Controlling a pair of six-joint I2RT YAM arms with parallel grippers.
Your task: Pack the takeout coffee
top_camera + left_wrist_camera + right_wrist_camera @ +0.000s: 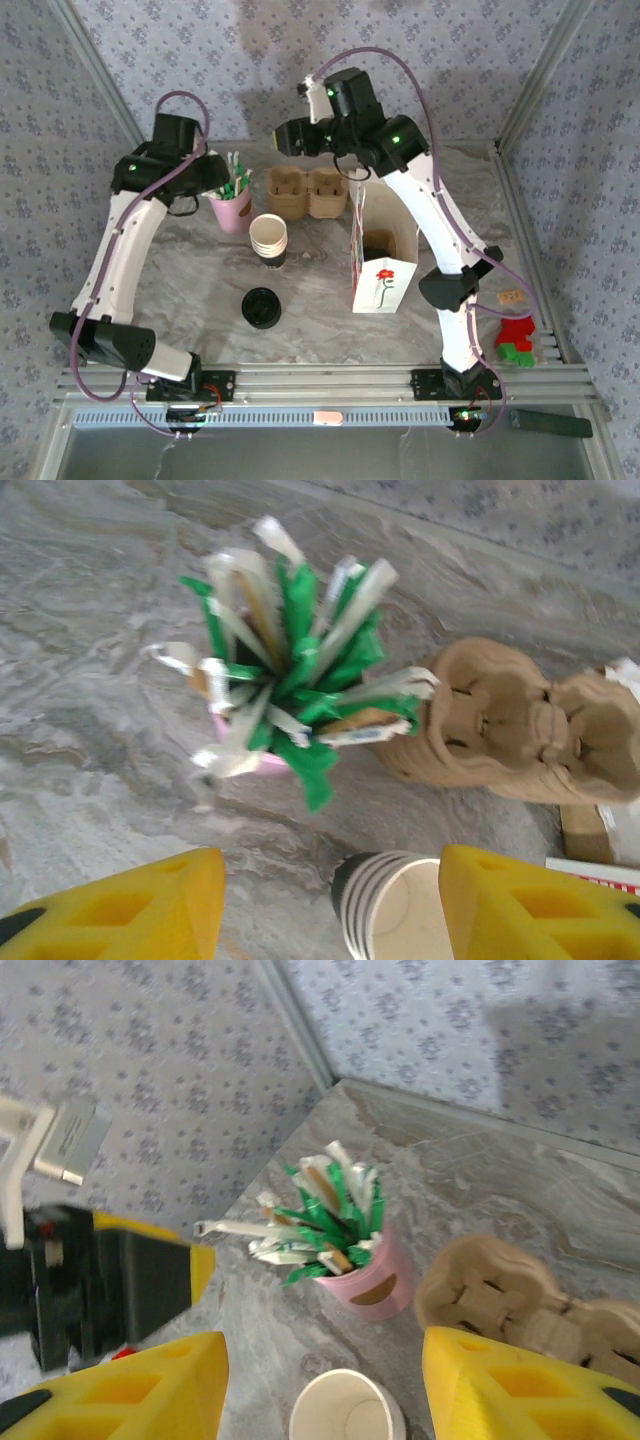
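Observation:
A white paper bag (385, 285) with a red flower stands open at centre right. Inside it shows a brown, shadowed patch. My left gripper (214, 180) (330, 910) hangs open above the table beside a pink cup of green and white sachets (232, 208) (290, 670). The stack of lidless paper cups (400, 905) lies below it, near its right finger, untouched. My right gripper (284, 138) (325, 1390) is open and empty, high over the same cup stack (268, 238) (345, 1410).
A loose black lid (261, 307) lies on the marble table (180, 280) in front of the cup stack. Brown cardboard cup carriers (307, 192) (510, 730) (490, 1295) sit at the back. Red and green blocks (517, 340) rest at the right edge. Patterned walls close in the back and sides.

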